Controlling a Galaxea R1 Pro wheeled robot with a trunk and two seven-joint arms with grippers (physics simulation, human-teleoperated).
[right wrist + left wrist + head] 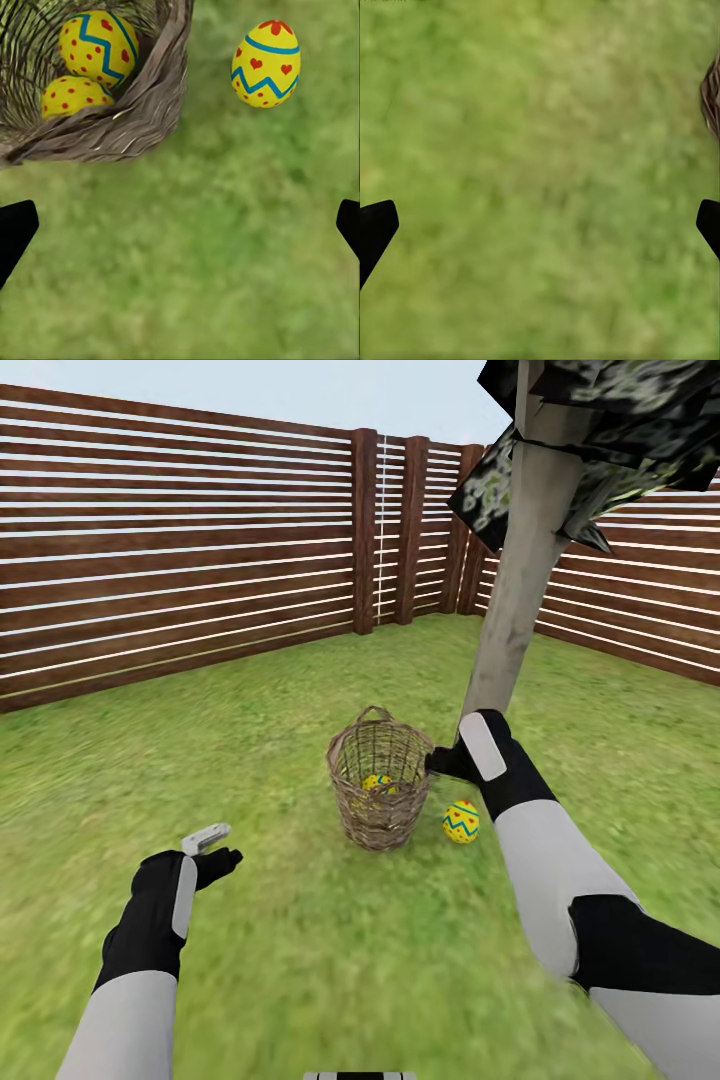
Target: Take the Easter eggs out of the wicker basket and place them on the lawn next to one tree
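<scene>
One egg (461, 821) already lies on the lawn (300, 960), just right of centre in the head view, beside the wicker basket (380, 785) and close to the foot of the tree (520, 580), whose pale trunk rises through the upper right. It carries blue zigzag bands and red hearts, and in the right wrist view it sits with its long axis roughly upright in the frame. The other two eggs are down in the basket: a zigzag one (99, 46) and a red-dotted one (75, 96) touching it, upper left of the right wrist view.

The right gripper (437, 762) hangs at the basket's right rim, its jaws spread wide and empty, dark fingertips (15, 232) at opposite edges of its own view. The basket's mouth lies just to the left of it, so I'd judge the next pick belongs to this arm.

The left gripper (215, 850) hovers over bare grass, lower left, well apart from the basket, jaws wide, holding nothing
</scene>
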